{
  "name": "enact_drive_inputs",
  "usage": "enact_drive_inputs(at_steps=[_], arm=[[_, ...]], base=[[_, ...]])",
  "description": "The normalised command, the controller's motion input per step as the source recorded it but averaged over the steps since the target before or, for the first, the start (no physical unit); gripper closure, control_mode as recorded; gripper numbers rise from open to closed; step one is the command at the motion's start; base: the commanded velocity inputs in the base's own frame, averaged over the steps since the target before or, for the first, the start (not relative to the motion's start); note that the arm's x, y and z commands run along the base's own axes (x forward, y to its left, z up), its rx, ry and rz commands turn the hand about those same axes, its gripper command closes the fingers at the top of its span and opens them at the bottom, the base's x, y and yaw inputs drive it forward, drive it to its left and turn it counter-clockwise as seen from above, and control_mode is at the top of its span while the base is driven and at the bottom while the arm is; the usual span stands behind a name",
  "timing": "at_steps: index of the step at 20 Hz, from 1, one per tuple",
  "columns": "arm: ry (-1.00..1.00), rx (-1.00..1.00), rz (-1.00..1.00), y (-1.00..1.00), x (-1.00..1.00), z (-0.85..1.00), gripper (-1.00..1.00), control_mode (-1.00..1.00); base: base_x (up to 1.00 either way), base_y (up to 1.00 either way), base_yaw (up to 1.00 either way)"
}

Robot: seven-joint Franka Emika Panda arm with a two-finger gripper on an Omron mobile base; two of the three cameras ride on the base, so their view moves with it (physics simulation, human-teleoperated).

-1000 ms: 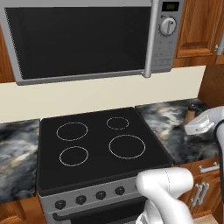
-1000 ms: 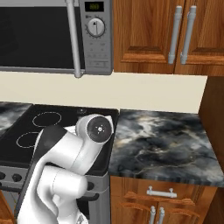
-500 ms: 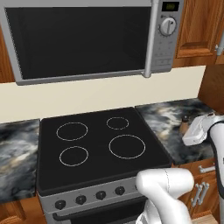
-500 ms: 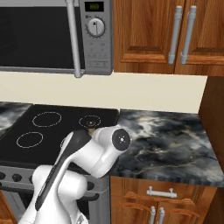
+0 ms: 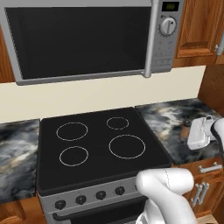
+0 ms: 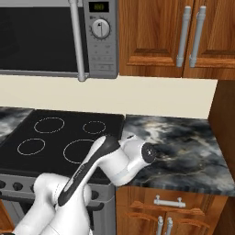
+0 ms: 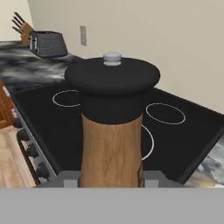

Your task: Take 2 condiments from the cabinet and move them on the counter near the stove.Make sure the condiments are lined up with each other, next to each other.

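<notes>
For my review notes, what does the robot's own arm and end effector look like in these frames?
The arm is glossy white with rounded, bulbous link shells and smooth curves. A dark grey-black strip runs along one link, and a dark round cap closes a joint. The boxy white hand carries the end effector, whose grey fingers are short and blocky. No cables are visible, but faint lettering shows on the dark strip.

From the left base view, we see our arm rise from the lower right, its rounded white shoulder link in the foreground. The forearm reaches out to the right, and the white hand with the tool (image 5: 197,136) sits near the right edge, low over the surface. In the right base view the arm bends forward from the lower left, the dark-trimmed link sloping up to a white wrist joint. In the hand view, the tool is closed on the shaker (image 7: 112,127), held upright.
</notes>
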Motion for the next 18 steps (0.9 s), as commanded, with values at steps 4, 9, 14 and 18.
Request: enact_drive_inputs(at_steps=[4,9,14,18], arm=[[0.0,0.0,0.05,-0.27,0.36,-0.22,1.0,-1.0],[0.0,0.0,0.06,-0.29,0.38,-0.39,1.0,-1.0],[-0.01,0.0,0.07,-0.26,0.31,-0.49,1.0,-1.0],[-0.01,0.0,0.09,-0.1,0.2,-0.35,1.0,-1.0]], base=[[0.0,0.0,0.0],[0.0,0.0,0.0],[0.0,0.0,0.0],[0.0,0.0,0.0]])
